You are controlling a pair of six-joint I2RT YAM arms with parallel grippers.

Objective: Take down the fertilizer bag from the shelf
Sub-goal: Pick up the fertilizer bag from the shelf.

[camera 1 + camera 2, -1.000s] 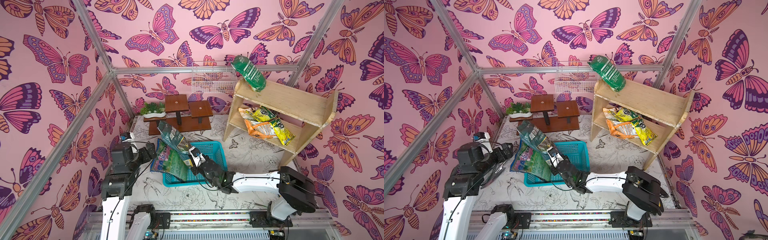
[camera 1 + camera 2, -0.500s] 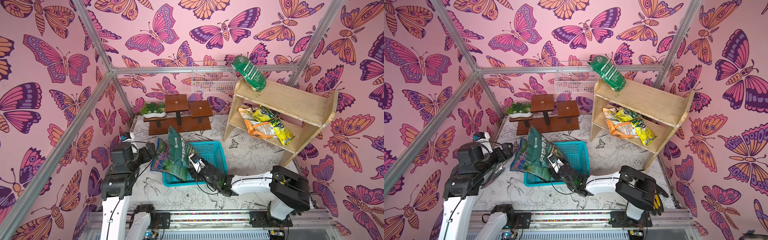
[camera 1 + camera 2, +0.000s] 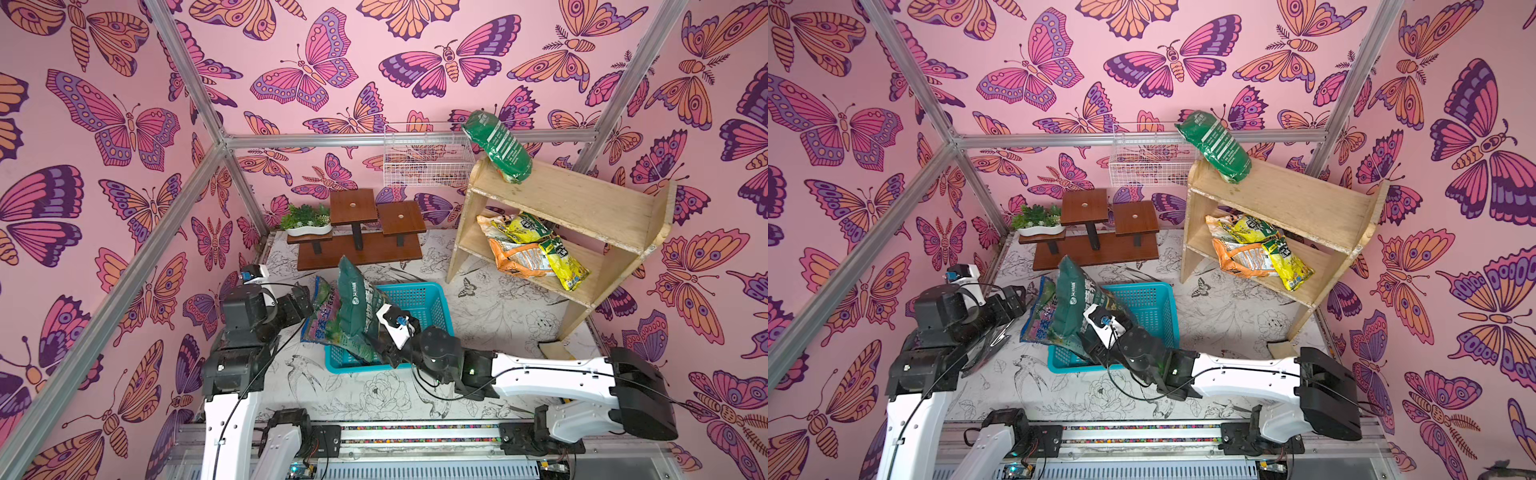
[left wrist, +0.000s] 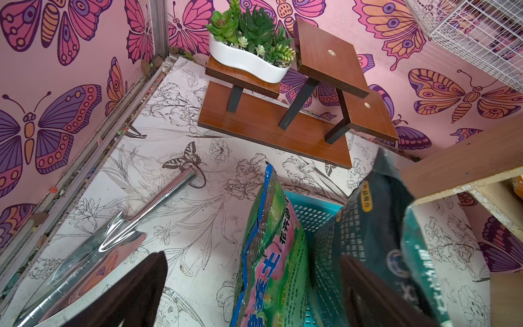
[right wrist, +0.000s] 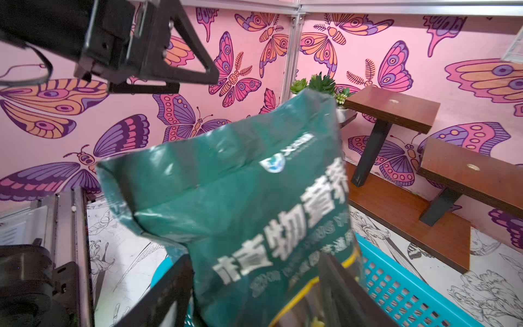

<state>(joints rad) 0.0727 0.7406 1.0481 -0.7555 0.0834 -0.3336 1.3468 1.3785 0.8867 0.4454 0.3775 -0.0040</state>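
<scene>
A dark teal fertilizer bag stands tilted in the blue basket, leaning on a colourful green-and-pink bag. My right gripper is open, one finger on each side of the teal bag's lower part; in a top view the right gripper sits low at the basket's front. My left gripper is open beside the colourful bag. The plywood shelf carries a green bag on top and yellow and orange bags on its lower tier.
A dark brown stepped stand with a white succulent planter is at the back. A white wire basket hangs on the back wall. A metal trowel lies left of the basket. A wood scrap lies by the shelf's foot.
My right gripper has brought the teal bag down into the blue basket and opened its fingers. The bag has dropped from raised to leaning on the colourful bag. The left arm has stayed put.
</scene>
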